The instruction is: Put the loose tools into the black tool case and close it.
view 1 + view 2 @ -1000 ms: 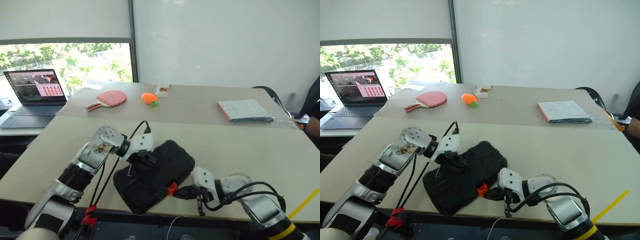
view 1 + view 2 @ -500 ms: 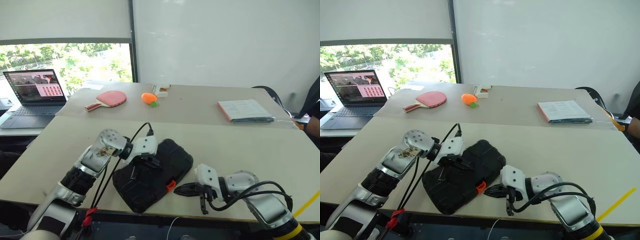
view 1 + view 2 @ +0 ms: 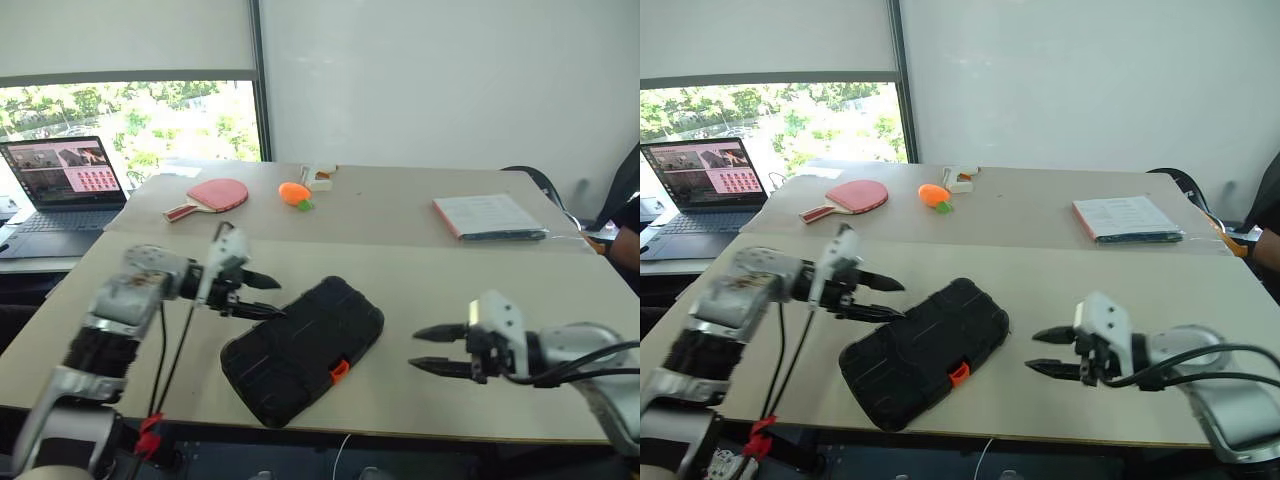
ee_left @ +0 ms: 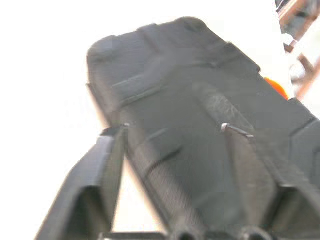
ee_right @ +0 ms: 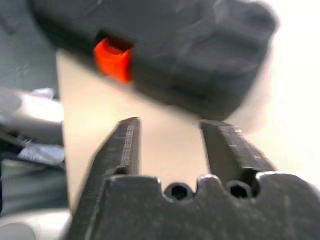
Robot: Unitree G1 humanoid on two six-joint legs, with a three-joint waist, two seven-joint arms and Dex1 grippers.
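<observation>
**Ana:** Beige tabletop near a bright window, with a laptop off on the robot's left. Where is the case?

**Ben:** The black tool case lies flat and shut near the front edge, set at a slant, its orange latch facing the robot. I see no loose tools beside it.

**Ana:** And the arms?

**Ben:** The left end effector hangs just off the case's left end, fingers spread, holding nothing. The right end effector is off to the case's right, apart from it, also spread and empty.

**Ana:** How would it handle?

**Ben:** I'd judge it a stiff plastic shell, ribbed on top, so fairly grippy, likely weighty if tools are inside. It looks too broad to pinch across; better to take a long edge or press beside the latch.
</observation>
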